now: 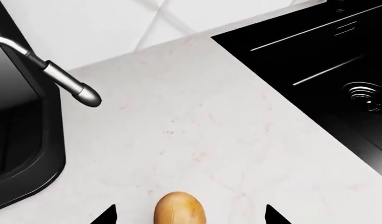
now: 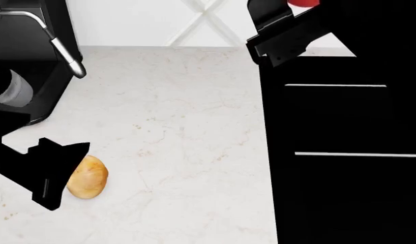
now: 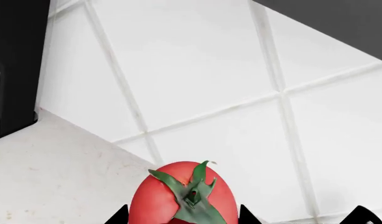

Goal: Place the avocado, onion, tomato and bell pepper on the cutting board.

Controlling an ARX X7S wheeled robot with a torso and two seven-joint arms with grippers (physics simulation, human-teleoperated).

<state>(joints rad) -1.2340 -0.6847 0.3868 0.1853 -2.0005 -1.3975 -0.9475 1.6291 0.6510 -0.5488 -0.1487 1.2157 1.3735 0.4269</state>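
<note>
No writing shows on onion (image 2: 87, 176) or tomato (image 3: 183, 198).

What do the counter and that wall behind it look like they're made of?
The counter looks like polished pale stone, perhaps marble or quartz: off-white with faint tan veins and specks. The wall looks like glossy white ceramic tile, set diagonally with thin grey grout lines. Being a simulator's render, both are appearances only.

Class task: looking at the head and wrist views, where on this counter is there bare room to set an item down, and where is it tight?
Free: the wide pale counter between the black machine with the steam wand and the black sink. Tight: the near-left corner, where the left hand is at the onion; and the back right, where the right hand is at the tomato.
</note>
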